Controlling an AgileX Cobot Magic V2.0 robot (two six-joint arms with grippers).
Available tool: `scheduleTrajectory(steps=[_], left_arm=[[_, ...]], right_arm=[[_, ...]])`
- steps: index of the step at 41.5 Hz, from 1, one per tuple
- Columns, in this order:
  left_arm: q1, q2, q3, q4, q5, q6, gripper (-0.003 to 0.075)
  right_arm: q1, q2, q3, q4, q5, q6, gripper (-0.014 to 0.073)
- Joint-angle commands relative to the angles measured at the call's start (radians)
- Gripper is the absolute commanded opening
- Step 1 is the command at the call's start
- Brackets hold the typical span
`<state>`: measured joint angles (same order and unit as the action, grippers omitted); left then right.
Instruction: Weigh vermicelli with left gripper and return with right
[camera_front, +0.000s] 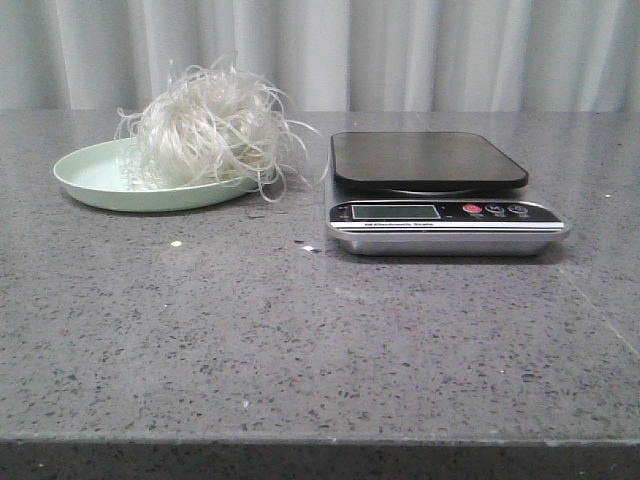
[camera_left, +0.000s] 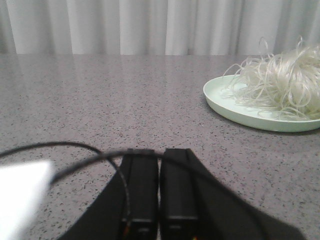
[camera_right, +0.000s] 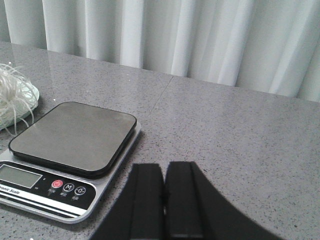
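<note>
The vermicelli (camera_front: 213, 128), a fluffy ball of thin whitish strands, lies on a pale green plate (camera_front: 90, 178) at the left of the table. It also shows in the left wrist view (camera_left: 280, 82) and partly in the right wrist view (camera_right: 11, 95). A kitchen scale (camera_front: 437, 193) with a bare black platform stands right of the plate; it shows in the right wrist view (camera_right: 70, 150) too. My left gripper (camera_left: 159, 152) is shut and empty, well short of the plate (camera_left: 225, 102). My right gripper (camera_right: 164, 167) is shut and empty beside the scale. Neither gripper shows in the front view.
A grey speckled stone table (camera_front: 300, 340) runs back to a pale curtain (camera_front: 400, 50). A small crumb (camera_front: 176, 243) lies in front of the plate. A black cable (camera_left: 55, 150) loops over my left fingers, and a white blurred patch (camera_left: 20, 195) sits beside them.
</note>
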<state>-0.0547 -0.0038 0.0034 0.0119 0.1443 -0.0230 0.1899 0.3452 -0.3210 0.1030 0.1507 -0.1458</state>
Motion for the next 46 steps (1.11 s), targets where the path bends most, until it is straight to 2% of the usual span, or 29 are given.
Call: scheduleTrajectory(steps=[1,25,31,46], left_arm=[[0.000,-0.023,0.007,-0.003,-0.074,-0.001,0.0136],[0.000,-0.023,0.007,-0.003,-0.074,-0.001,0.0136],[0.000,-0.023,0.007,-0.003,-0.074,-0.001,0.0136],[0.000,-0.023,0.007,-0.003,-0.074,-0.001,0.0136]], right_arm=[[-0.006,0.006,-0.028,-0.001,-0.079,0.000,0.0152],[-0.007,0.006,-0.009,-0.001,-0.086,0.000,0.0152],[-0.012,0.006,0.024,0.047,-0.097,0.008,0.0152],[-0.183,-0.095,0.115,0.067,-0.114,0.042,0.0152]])
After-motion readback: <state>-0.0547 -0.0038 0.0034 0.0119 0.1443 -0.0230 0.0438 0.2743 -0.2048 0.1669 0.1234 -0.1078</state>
